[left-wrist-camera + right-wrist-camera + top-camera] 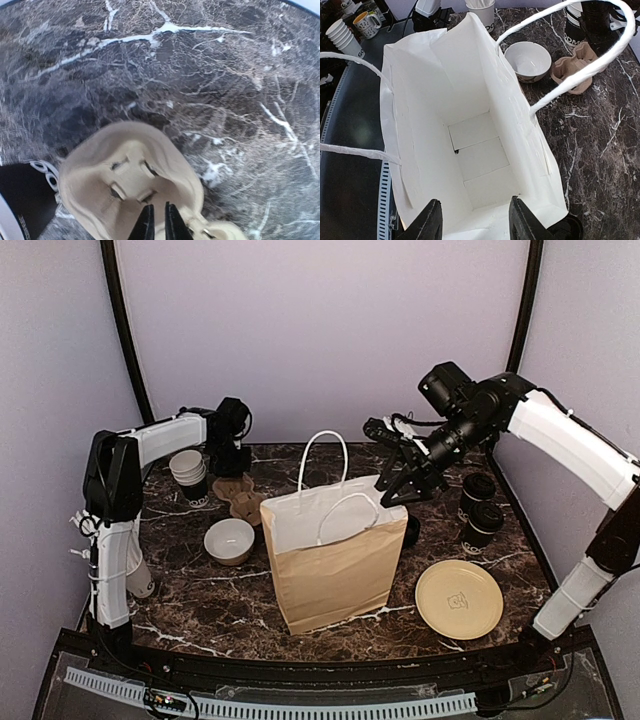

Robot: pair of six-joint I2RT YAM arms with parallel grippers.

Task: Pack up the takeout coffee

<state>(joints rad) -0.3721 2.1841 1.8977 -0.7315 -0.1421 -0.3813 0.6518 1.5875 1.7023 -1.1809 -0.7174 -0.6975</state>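
Note:
The takeout coffee, two black lidded cups (478,490) (484,523), stands at the right of the table and shows in neither wrist view. A brown paper bag (330,555) with white handles stands open in the middle, its white inside (480,150) holding nothing. My right gripper (400,485) (476,220) hangs open over the bag's right rim, with nothing between its fingers. My left gripper (232,468) (159,222) is just above the tan pulp cup carrier (240,498) (125,175). Its jaws are closed to a thin slit, not gripping the carrier.
A lidless nested cup stack (188,472) stands left of the carrier. A white bowl (229,540) (527,60) sits left of the bag and a tan plate (459,598) at front right. Something low and black (411,530) lies behind the bag's right side.

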